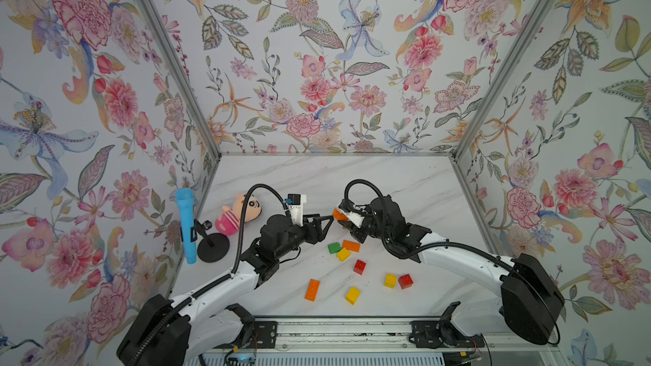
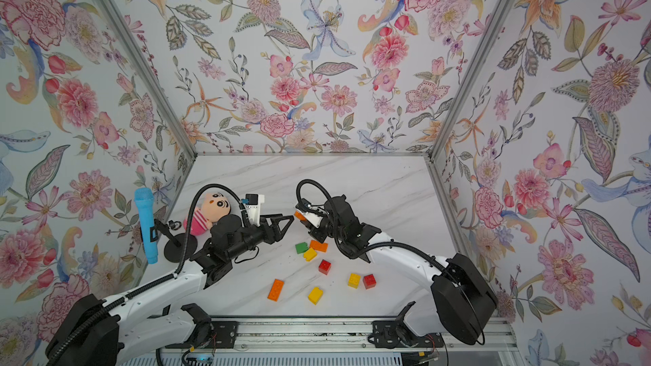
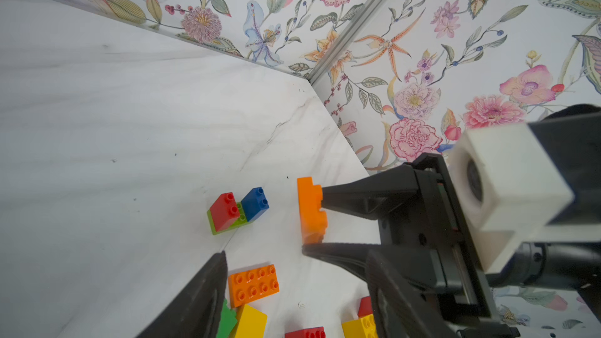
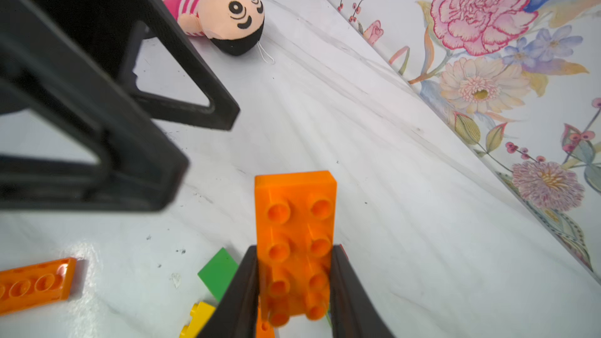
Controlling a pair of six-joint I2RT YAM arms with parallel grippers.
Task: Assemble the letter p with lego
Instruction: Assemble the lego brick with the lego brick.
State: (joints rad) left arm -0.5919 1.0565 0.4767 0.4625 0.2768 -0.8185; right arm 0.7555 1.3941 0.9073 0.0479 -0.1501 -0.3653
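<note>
Clearly the right gripper (image 4: 294, 250) has the piece that matters. Its jaws are pinched on the long sides of a long orange brick (image 4: 294, 209), whose studs face that arm's wrist camera. Most of the brick sticks out past the fingertips, and it is held clear above the middle of the desk (image 1: 405, 184). The left gripper (image 1: 327, 226) hangs just beside it, jaws spread wide with nothing between them. A small stack sits on the desk near the held brick — a red brick (image 3: 224, 211) and a blue brick (image 3: 255, 203) seated on a green brick (image 3: 242, 219) — though the top views do not show it. The other loose lego (image 1: 352, 295) lies scattered toward the front middle of the desk. As I judge it, the step in hand is seating the orange brick as part of the P. To do it well, bring the studs to point upward, line the brick's edges square with the stack, lower it straight and press evenly. The open left gripper would best brace the stack, since something so light will likely slide or tip under a skewed push.
</note>
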